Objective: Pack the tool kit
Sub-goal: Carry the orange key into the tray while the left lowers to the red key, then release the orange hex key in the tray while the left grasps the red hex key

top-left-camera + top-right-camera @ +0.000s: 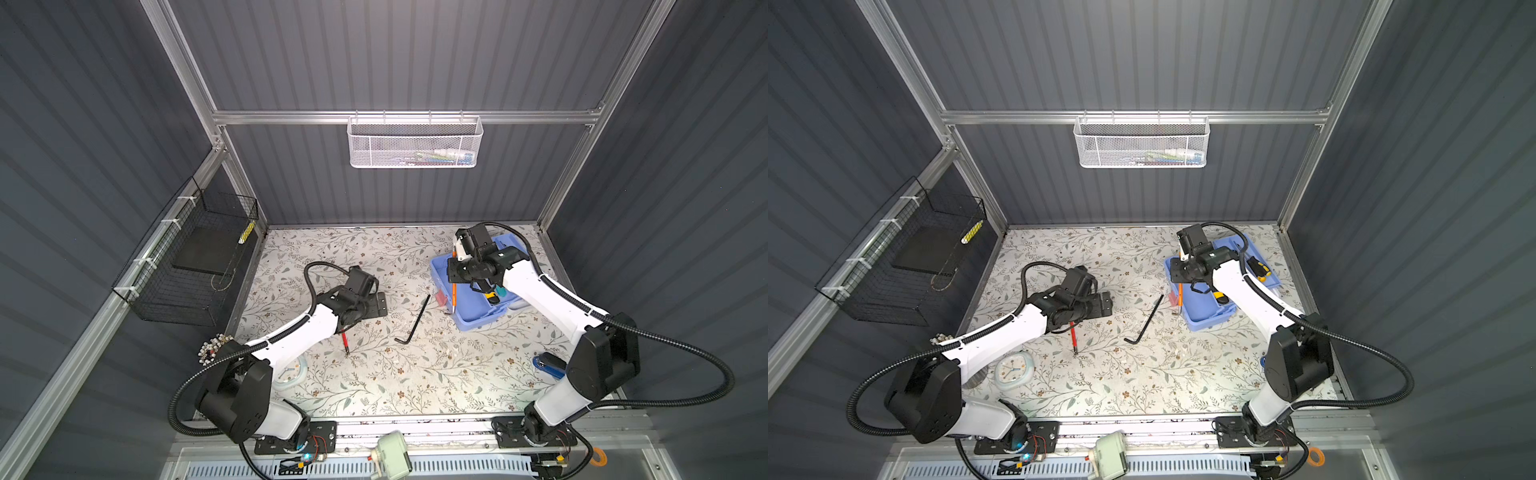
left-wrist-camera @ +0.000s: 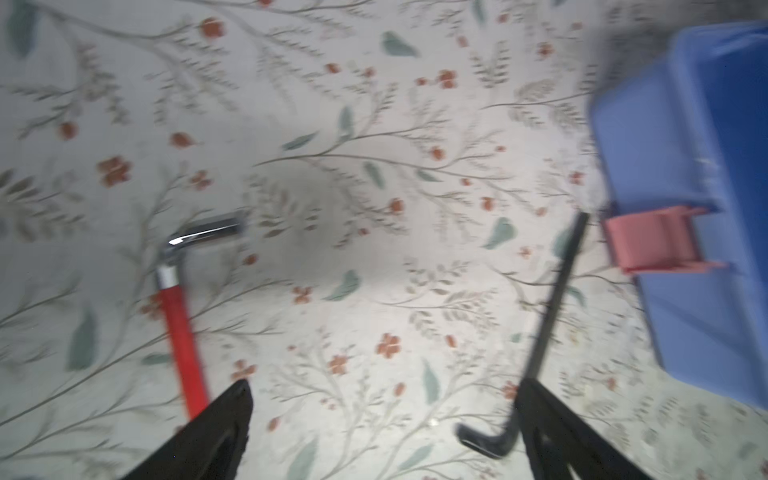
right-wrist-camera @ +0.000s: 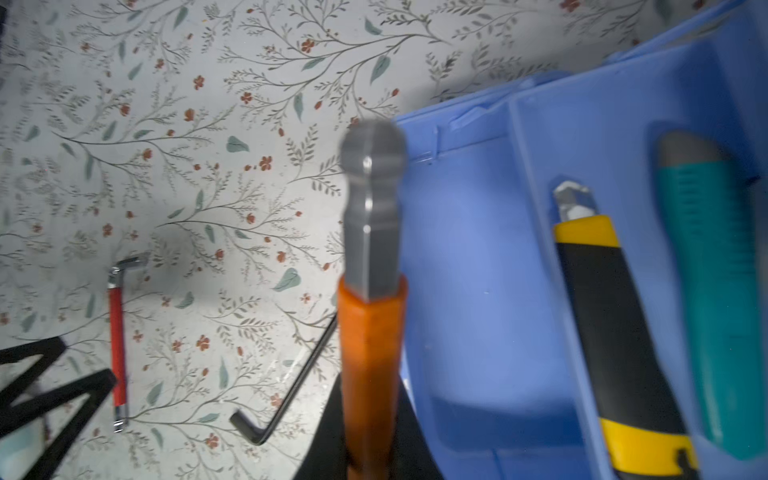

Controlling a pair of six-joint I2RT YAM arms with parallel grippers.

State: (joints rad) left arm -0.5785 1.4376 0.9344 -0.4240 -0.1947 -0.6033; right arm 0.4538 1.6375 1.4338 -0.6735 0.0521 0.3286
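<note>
**As seen mid-pack: two hex keys out, two knives in**

Though spread wide above the floral table (image 1: 374, 382), grips nothing with the left gripper (image 2: 385, 399); black fingers (image 2: 224, 419) well apart, only tabletop between. Just beside one finger in the left wrist view, flat on the table: a red hex key (image 2: 183, 340) with a chrome bent end. Near the other finger, also flat: a black hex key (image 2: 552, 316), pointed with its long arm toward the pink latch (image 2: 652, 239) of the tool kit box (image 2: 685, 166). In both top views, lies between the red hex key and the box, apart from each.

Farther right, toward the table's back right corner: the tool kit box (image 1: 476, 313), light blue, open on top. Above the side nearest the black hex key, clamped firmly in the right gripper (image 3: 370, 415): an orange-handled tool (image 3: 370, 332) with a grey rounded tip, jutting past the box rim. Inside a blue tray (image 3: 536, 187) of the box, side by side: a yellow-and-black utility knife (image 3: 615, 332) and a teal utility knife (image 3: 715, 291). At the table's right edge, partly hidden by the right arm: a blue stapler (image 1: 548, 365).
</note>
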